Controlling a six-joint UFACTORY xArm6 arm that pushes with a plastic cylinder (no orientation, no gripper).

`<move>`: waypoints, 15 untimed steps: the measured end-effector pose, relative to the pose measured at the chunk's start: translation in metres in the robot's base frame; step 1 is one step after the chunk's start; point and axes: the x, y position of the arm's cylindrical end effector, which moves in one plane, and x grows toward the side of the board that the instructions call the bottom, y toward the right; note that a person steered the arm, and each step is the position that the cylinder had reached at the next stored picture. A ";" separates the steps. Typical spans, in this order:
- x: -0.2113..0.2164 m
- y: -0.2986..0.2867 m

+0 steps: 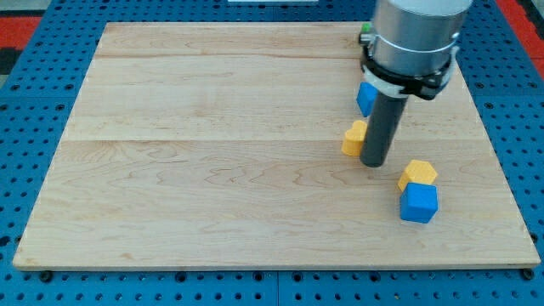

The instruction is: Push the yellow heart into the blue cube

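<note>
My tip (374, 162) rests on the board, touching or nearly touching the right side of a small yellow block (353, 138). The rod hides part of this block, and its shape looks like the heart. The blue cube (419, 203) sits below and to the right of my tip. A second yellow block (418, 172), with angled facets, touches the cube's upper edge. Another blue block (365, 98) sits just above the first yellow block, half hidden behind the rod.
A small green block (365, 32) peeks out at the board's top edge, beside the arm's grey body (416, 34). The wooden board (212, 170) lies on a blue pegboard surface. All the blocks are in the board's right part.
</note>
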 end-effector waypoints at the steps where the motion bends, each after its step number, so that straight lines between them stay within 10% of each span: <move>1: 0.004 0.019; 4: 0.034 -0.007; 6: -0.023 -0.112; 9: -0.068 -0.030; 15: 0.074 -0.012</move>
